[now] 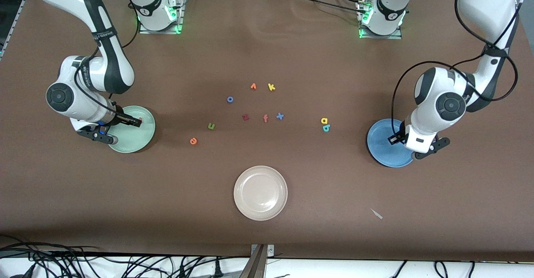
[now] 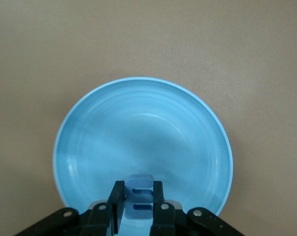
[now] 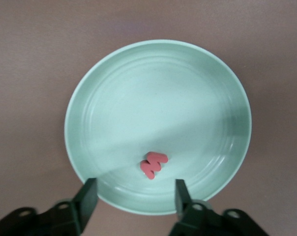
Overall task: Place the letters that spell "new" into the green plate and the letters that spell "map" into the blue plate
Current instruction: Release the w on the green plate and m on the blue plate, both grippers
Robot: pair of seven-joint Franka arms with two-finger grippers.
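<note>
Below the right gripper [image 3: 133, 196] lay the green plate [image 1: 144, 138], its rim ringed by bare brown table [image 1: 267, 236] on every side visible from the wrist. That gripper hung over the plate with fingers spread wide and nothing between them; the pink-salmon w [image 3: 154, 164] lay flat on the plate floor just under the gap, touching neither finger. The left gripper [image 2: 138, 209] hung over the blue plate [image 2: 89, 128], jaws drawn narrow and pinched on the blue m [image 2: 139, 196], which stood clear above the plate floor. Toward the table's middle from the right gripper sat the orange e [image 1: 193, 141] and then the green n [image 1: 211, 126], apart from each other and from the green plate. Toward the middle from the left gripper lay the yellow a [image 1: 324, 121] and the teal p [image 1: 326, 128], touching or nearly so. Loose between the two arms were a blue o [image 1: 230, 99], an orange v-like letter [image 1: 253, 86], a yellow k [image 1: 271, 87], a dark red letter [image 1: 245, 117], a salmon f [image 1: 265, 118] and a blue x [image 1: 280, 116]. A cream-white plate [image 1: 260, 193] sat nearer the front camera, well apart from both grippers, with open table around it.
</note>
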